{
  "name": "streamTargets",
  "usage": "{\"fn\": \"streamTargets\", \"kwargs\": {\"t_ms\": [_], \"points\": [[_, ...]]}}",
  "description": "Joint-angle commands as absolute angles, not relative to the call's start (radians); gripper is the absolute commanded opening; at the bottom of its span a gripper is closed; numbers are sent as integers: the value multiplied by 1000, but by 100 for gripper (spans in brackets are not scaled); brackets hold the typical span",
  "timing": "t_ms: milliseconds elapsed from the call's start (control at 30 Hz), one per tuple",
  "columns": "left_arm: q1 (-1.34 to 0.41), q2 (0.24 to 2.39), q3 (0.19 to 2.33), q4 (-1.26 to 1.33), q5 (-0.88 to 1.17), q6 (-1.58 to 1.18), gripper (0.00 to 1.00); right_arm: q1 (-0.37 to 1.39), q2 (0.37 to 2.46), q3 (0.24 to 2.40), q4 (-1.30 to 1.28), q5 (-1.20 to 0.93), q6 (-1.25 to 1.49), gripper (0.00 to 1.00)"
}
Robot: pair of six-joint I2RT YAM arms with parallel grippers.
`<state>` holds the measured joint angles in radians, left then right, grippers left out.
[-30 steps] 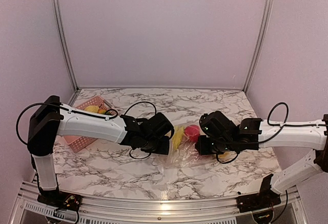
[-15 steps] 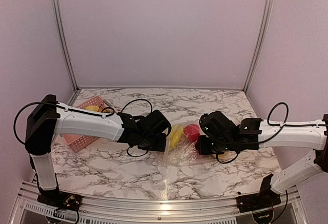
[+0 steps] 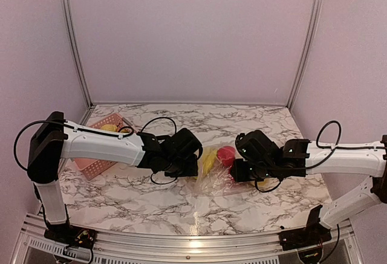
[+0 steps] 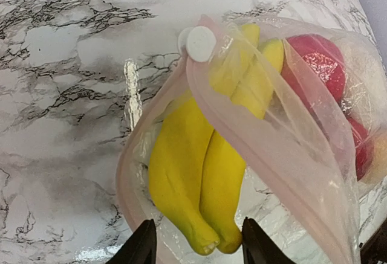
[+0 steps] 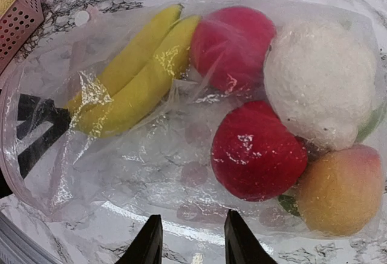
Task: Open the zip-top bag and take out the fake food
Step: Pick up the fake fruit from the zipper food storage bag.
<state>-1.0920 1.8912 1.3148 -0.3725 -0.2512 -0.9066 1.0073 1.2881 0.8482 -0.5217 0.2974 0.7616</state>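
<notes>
My left gripper point(image 4: 196, 243) drew back slightly, half open astride the bananas point(image 4: 193, 167); my right gripper point(image 5: 190, 240) is part-open, grip unclear. The zip-top bag point(image 5: 139, 173) is limp and slippery, so pinch its rim.

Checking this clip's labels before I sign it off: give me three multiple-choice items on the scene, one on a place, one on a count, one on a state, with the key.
1. The bag lies: A) on a shelf; B) on a chair; C) on the table between the left hand and the right hand.
2. Bananas in the bag: A) two; B) one; C) four.
3. The bag's mouth is: A) zipped shut; B) gaping open; C) knotted.
1 C: the top view shows it flat on the table between them. 2 A: both wrist views show a pair. 3 B: the left wrist view shows its edges spread apart around the bananas.
</notes>
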Motion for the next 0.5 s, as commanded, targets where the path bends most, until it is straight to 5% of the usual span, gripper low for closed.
{"fn": "streamTargets", "kwargs": {"t_ms": [0,467], "points": [[-1106,1942,1376,-424,-304,-937,50,1016,1261,846,-496,290,735,34],[-1080,1906,1282,-446,-332,-979,43,1016,1241,820,-470,281,735,34]]}}
